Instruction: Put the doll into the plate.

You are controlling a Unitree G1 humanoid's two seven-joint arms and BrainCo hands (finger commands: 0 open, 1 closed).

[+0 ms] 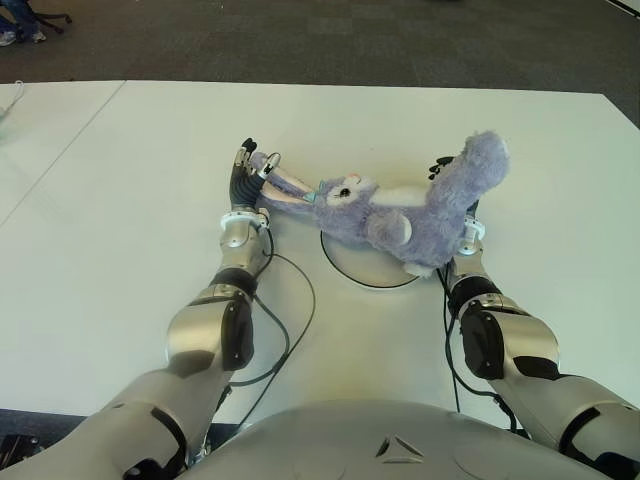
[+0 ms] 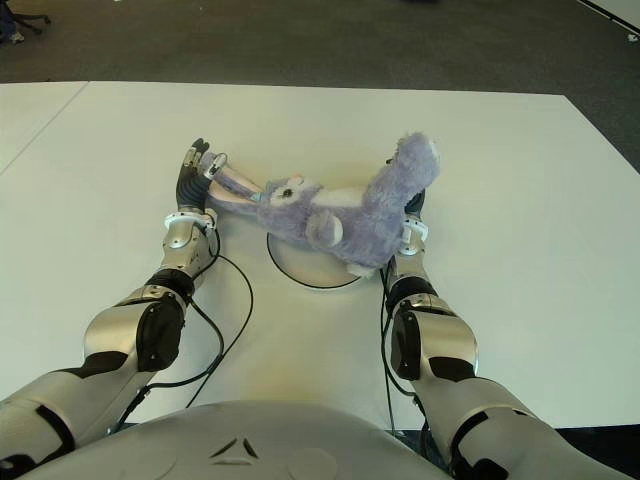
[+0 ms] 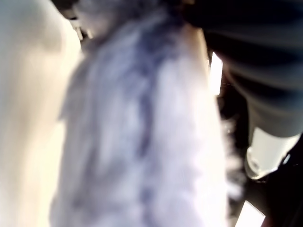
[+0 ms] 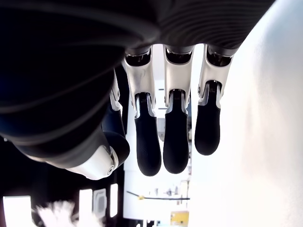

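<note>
The doll [image 1: 400, 215] is a purple plush rabbit lying across the far part of the white round plate [image 1: 350, 268]. Its long ears [image 1: 285, 188] stretch to the left and its legs [image 1: 475, 165] stick up on the right. My left hand [image 1: 248, 170] sits at the ear tips with its fingers stretched out, the ears lying against it. The left wrist view is filled by the doll's fur [image 3: 137, 132]. My right hand [image 4: 175, 151] is behind the raised legs, fingers partly curled and holding nothing; only its dark fingertips [image 1: 440, 166] show past the plush.
The white table [image 1: 150, 150] spreads wide on both sides and ends at a far edge with dark carpet [image 1: 350, 40] beyond. Black cables [image 1: 290, 330] loop from both forearms near the plate's front.
</note>
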